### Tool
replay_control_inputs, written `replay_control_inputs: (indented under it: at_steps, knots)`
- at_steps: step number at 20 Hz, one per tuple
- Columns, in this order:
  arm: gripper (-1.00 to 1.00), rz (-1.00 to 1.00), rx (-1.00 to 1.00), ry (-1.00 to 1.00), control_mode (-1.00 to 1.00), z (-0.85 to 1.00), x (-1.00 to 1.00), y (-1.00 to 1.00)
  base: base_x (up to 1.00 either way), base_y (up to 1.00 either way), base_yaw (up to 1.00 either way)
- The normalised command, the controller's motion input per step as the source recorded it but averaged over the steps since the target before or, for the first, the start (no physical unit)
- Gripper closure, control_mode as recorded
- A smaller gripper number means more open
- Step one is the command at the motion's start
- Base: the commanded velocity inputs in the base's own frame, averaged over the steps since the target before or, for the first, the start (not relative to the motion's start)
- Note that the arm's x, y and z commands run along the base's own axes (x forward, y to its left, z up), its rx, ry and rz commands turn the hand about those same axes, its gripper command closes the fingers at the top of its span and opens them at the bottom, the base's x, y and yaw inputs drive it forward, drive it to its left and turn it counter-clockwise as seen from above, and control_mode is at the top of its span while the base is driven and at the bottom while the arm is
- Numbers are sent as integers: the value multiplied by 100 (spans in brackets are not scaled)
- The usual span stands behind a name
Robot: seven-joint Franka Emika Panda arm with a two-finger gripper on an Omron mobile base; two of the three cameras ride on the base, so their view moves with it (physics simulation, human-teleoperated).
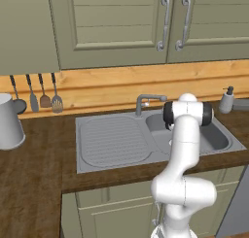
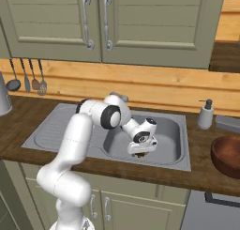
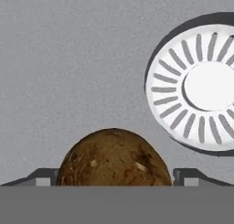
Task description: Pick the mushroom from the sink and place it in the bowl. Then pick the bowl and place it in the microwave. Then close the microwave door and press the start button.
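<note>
Gripper (image 3: 114,179) is hanging low in the sink (image 2: 171,126) with jaws spread wide either side of the mushroom (image 3: 114,159), beside the drain (image 3: 201,83); best to be closing slowly, centred, before lifting toward the bowl (image 2: 227,156).

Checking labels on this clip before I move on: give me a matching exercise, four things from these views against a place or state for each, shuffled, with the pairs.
Things:
1. mushroom
2. bowl
3. end effector
4. soap bottle

Places or states:
A. on the counter right of the sink
B. open, low inside the basin
C. on the basin floor, between the fingertips, beside the drain
D. upright behind the sink's right rear corner

Pairs: 1-C, 2-A, 3-B, 4-D
</note>
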Motion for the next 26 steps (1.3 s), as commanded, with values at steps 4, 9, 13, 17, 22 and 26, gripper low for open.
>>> replay_control_inputs:
  at_steps: [4, 9, 13, 17, 22, 26]
  knots:
    - [100, 2, -2, 0, -100, -20, -8, 16, 0, 0, 0]
    - [100, 0, 0, -15, -100, 36, -32, 0, 0, 0, 0]
    - [100, 0, 0, -24, -100, 100, -41, -7, 0, 0, 0]
    - [100, -5, 0, -17, -100, 100, -35, -22, 0, 0, 0]
    - [100, -9, 0, -14, -100, 100, -35, -29, 0, 0, 0]
    - [100, -15, -7, -14, -100, 96, -42, -25, 0, 0, 0]
